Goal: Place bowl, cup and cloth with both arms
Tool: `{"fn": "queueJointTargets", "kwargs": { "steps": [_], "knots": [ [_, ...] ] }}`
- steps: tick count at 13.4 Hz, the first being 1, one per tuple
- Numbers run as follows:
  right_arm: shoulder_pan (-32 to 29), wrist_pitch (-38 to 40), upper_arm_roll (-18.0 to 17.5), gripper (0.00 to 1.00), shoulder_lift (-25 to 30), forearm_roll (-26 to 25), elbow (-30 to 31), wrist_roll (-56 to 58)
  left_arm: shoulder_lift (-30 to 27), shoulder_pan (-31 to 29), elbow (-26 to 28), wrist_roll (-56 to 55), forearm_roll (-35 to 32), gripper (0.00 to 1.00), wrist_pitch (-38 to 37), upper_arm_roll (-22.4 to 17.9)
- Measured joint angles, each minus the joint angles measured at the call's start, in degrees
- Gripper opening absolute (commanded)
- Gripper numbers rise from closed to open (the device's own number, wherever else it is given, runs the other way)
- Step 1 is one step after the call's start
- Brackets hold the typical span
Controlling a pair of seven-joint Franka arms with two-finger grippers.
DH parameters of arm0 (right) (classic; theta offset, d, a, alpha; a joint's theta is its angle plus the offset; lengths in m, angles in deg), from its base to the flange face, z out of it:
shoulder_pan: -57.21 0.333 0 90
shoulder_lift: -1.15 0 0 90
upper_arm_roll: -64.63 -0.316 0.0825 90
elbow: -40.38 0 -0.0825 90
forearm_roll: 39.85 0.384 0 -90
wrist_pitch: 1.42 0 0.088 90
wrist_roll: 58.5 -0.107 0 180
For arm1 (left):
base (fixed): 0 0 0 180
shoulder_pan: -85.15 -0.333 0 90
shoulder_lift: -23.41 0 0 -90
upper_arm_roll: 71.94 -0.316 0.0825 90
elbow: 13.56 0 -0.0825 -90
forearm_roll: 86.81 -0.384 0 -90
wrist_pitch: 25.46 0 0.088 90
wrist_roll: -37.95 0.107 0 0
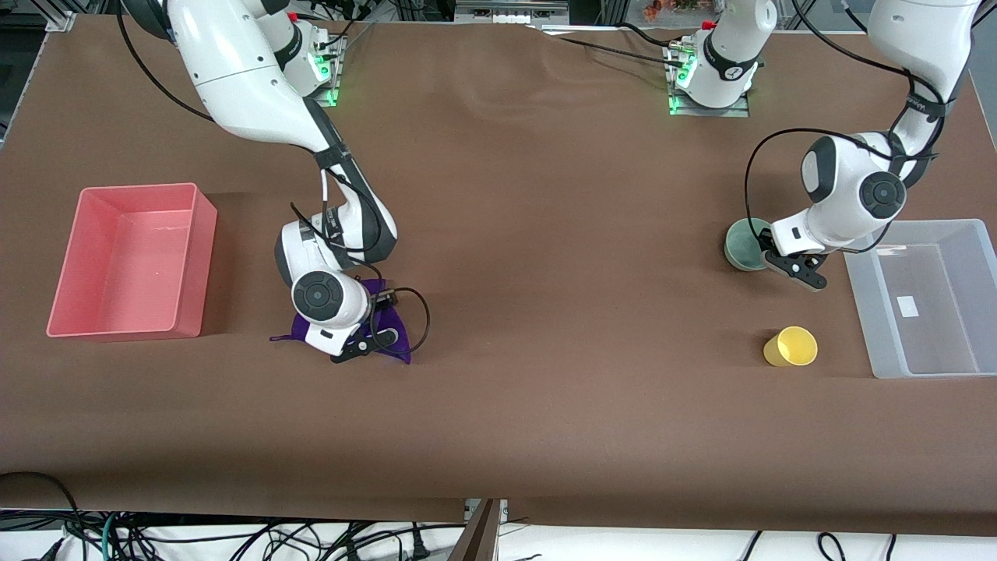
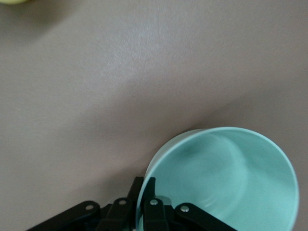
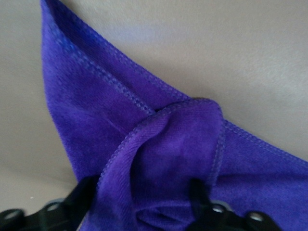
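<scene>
The pale mint-green bowl is near the left arm's end of the table. My left gripper is shut on its rim, one finger inside and one outside, as the left wrist view shows on the bowl and gripper. The yellow cup stands upright nearer the front camera; a sliver of it shows in the left wrist view. The purple cloth lies under my right gripper. In the right wrist view a bunched fold of cloth fills the right gripper, which is still open around it.
A pink bin stands empty at the right arm's end of the table. A clear plastic bin stands at the left arm's end, beside the bowl and cup. Brown table covering lies between them.
</scene>
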Motion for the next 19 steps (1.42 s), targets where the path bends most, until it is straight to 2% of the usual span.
{"fn": "queueJointTargets", "kwargs": {
  "steps": [1, 3, 5, 8, 11, 14, 16, 19],
  "knots": [
    [0.0, -0.1, 0.1, 0.00, 0.0, 0.0, 0.2, 0.0, -1.7, 0.0, -0.9, 0.1, 0.0, 0.00, -2.8, 0.4],
    [-0.1, 0.1, 0.2, 0.00, 0.4, 0.0, 0.2, 0.0, -5.7, 0.1, -4.8, 0.1, 0.0, 0.00, -10.9, 0.8],
    [-0.1, 0.3, 0.2, 0.00, 0.5, 0.0, 0.1, 0.3, -8.2, -0.6, -11.7, 1.8, 0.0, 0.00, -20.4, 0.7],
    [-1.2, 5.2, 1.5, 0.00, 2.0, 0.0, -2.5, 3.5, -7.3, -5.7, -24.1, 9.2, -0.1, 0.00, -29.6, 0.1],
    [-7.5, 20.5, 2.0, 0.00, 6.0, 0.0, -9.8, 7.1, -0.1, -15.5, -33.8, 19.7, -0.2, 0.00, -30.8, -0.4],
    [-13.0, 37.1, 3.7, 0.00, 8.6, 0.0, -18.7, 12.8, 12.9, -24.6, -44.1, 25.4, -0.2, 0.00, -30.3, -0.5],
    [-14.8, 45.4, 7.4, 0.00, 9.5, -0.4, -22.8, 17.2, 20.3, -26.7, -48.4, 26.1, -0.2, 0.00, -28.4, -0.3],
    [-15.4, 50.5, 15.7, 0.00, 11.6, -3.7, -24.1, 27.0, 26.1, -26.5, -50.1, 26.0, 1.7, 0.00, -24.4, 0.2]
  ]
}}
